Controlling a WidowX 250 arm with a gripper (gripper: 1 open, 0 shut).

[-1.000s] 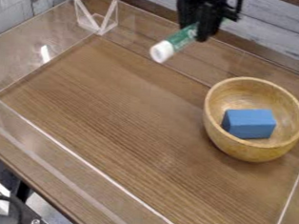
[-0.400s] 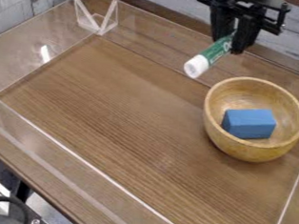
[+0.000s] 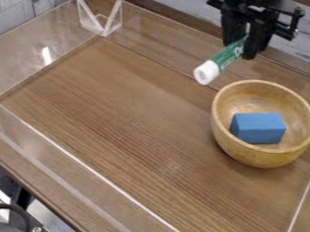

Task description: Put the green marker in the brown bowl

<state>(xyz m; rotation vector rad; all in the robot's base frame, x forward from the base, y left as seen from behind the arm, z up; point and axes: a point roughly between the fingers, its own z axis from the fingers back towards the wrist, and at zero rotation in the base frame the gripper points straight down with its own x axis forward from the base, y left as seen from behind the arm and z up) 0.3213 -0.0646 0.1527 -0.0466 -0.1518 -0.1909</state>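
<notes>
My black gripper [image 3: 246,42] hangs at the top right, pointing down, shut on the green marker [image 3: 218,62]. The marker slants down to the left from the fingers, its white end lowest, held in the air just above and left of the brown bowl [image 3: 277,151]. The bowl is round, light wood with a thick rim, and stands on the table at the right. Part of the marker's green end is hidden between the fingers.
A blue rectangular block [image 3: 260,126] lies inside the bowl. Clear acrylic walls [image 3: 70,29] ring the wooden table top [image 3: 118,126], with a clear V-shaped stand [image 3: 98,18] at the back left. The table's front edge runs along the lower left.
The gripper has carried the marker to the right, from above the table's middle back to the bowl's upper left rim. Bowl and block have not moved.
</notes>
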